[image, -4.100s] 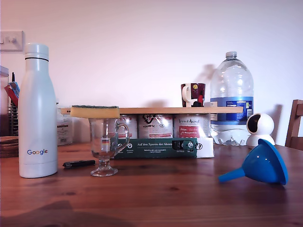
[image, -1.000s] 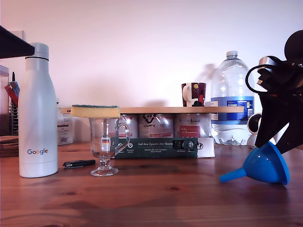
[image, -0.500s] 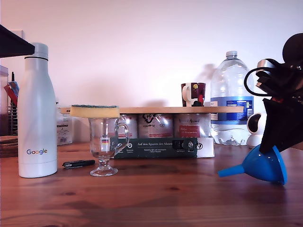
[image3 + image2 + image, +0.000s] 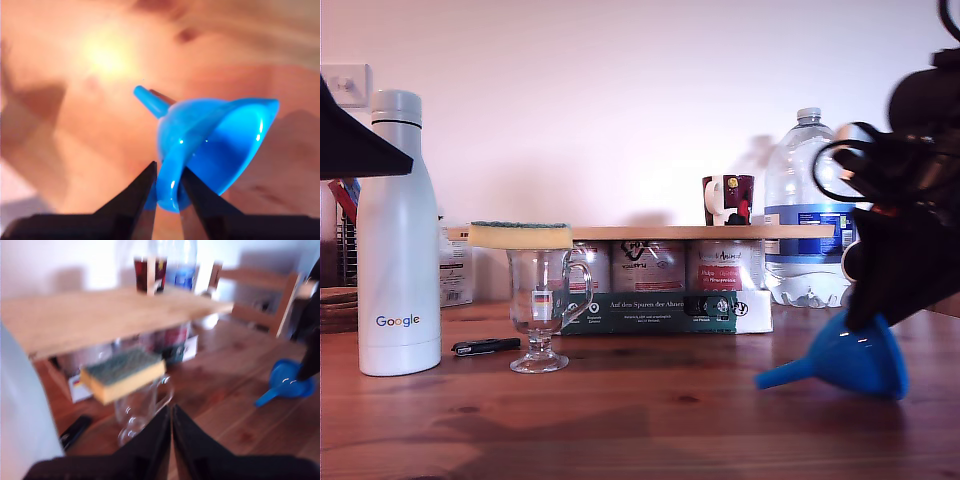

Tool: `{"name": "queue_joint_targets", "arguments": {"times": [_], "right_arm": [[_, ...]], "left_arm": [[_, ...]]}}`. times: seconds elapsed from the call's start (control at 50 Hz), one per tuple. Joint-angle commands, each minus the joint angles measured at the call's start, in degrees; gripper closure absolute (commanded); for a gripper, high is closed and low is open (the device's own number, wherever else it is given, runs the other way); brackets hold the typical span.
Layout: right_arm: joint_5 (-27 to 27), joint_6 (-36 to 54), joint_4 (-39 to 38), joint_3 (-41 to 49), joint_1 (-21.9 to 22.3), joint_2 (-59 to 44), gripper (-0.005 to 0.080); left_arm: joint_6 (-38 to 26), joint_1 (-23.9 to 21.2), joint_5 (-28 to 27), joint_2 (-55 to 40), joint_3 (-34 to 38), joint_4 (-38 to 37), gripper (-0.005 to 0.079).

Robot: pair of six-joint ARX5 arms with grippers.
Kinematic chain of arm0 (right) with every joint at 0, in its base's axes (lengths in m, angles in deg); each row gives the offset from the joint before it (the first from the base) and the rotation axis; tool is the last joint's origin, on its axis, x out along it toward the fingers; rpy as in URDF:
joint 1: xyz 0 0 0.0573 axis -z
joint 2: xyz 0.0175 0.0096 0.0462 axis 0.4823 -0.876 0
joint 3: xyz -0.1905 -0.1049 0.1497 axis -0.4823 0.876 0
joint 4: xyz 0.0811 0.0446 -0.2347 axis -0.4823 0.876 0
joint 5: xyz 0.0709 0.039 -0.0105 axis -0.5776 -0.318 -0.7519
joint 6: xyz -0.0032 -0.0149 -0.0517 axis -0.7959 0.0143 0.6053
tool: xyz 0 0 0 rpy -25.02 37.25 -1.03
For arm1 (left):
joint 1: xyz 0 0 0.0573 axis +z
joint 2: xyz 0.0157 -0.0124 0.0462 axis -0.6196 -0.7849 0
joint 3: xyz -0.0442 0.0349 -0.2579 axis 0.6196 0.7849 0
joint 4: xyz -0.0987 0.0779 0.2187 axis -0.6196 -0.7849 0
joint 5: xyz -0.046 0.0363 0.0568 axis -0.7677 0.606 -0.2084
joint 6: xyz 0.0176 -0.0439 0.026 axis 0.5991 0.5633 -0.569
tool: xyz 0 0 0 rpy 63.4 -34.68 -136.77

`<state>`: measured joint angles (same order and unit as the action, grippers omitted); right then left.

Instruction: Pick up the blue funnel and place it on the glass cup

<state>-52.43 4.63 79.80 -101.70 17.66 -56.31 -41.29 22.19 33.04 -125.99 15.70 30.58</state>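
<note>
Wooden surface runs wide and bare across the front in the exterior view, with a pale wall behind. At the exterior view's right, the blue funnel lies on its side near the edge of the picture, spout pointing toward the middle. Its cone is bright and glossy. My second gripper has its fingers clamped on the rim of the funnel. The glass cup stands upright well apart from it, toward the exterior view's left, and a yellow sponge rests flat on its mouth. Between cup and funnel the wood is open. Just beside the cup stands a white bottle. My first gripper hangs above the cup, fingers together.
</note>
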Motion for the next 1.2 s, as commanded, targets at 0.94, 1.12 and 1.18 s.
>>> {"name": "queue_joint_targets", "arguments": {"times": [0.94, 1.12, 1.18], "right_arm": [[0.07, 0.28, 3.02, -0.13, -8.94, 0.07, 0.0763], [0.07, 0.31, 2.97, -0.13, -8.94, 0.07, 0.0763], [0.07, 0.39, 2.8, -0.13, -8.94, 0.07, 0.0763]], "left_arm": [[-0.7, -6.93, 13.05, -32.81, -9.11, 28.85, 0.0766], [-1.97, -7.28, 15.61, -32.83, -9.92, 28.81, 0.0766], [-1.99, -7.28, 16.11, -33.03, -9.94, 28.37, 0.0766]]}}
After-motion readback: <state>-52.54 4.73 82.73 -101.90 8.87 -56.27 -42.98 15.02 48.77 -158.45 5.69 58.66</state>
